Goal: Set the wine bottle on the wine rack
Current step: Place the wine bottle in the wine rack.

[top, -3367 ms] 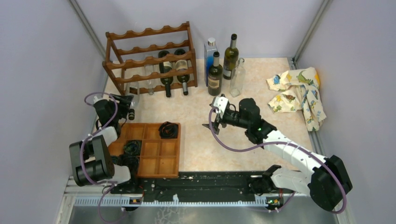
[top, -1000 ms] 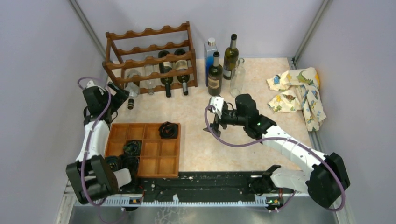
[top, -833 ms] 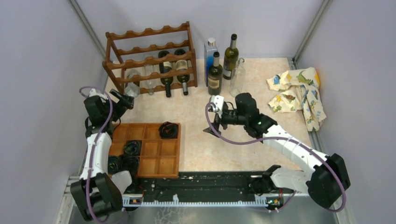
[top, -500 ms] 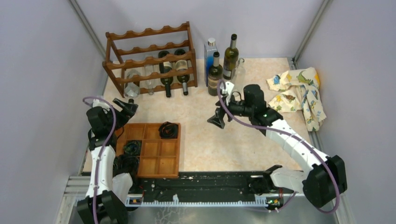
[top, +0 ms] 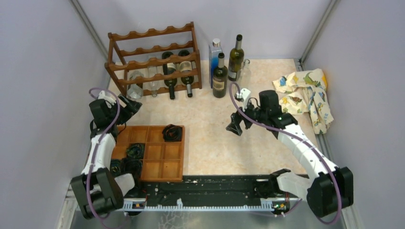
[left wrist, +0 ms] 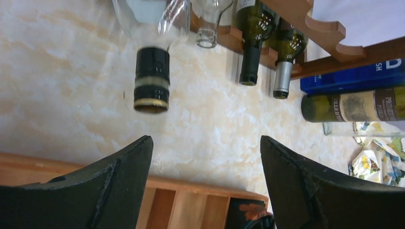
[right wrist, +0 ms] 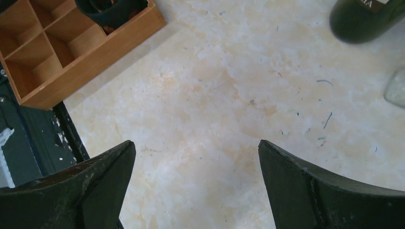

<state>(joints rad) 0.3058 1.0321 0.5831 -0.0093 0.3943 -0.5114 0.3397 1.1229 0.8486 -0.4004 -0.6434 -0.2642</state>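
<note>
Top view: left gripper [top: 130, 106], wide and empty, has backed away from the wine rack [top: 143, 62], upper left.

Left wrist view: the wine bottle [left wrist: 151, 78], apparently clear glass, lies racked at frame top; it still sticks out further than the others.

Right wrist view: right gripper [right wrist: 197, 143] wide, empty.

Glossy glass bottles [top: 220, 76]; polished wooden wine rack [top: 153, 61]; matt marbled tabletop [top: 205, 138].

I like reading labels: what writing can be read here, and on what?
"SH", cut off at the frame edge: blue bottle.
Label on the dark green wine bottle: too blurred to read.
Labels on the racked wine bottles in the wine rack: too small.
</note>
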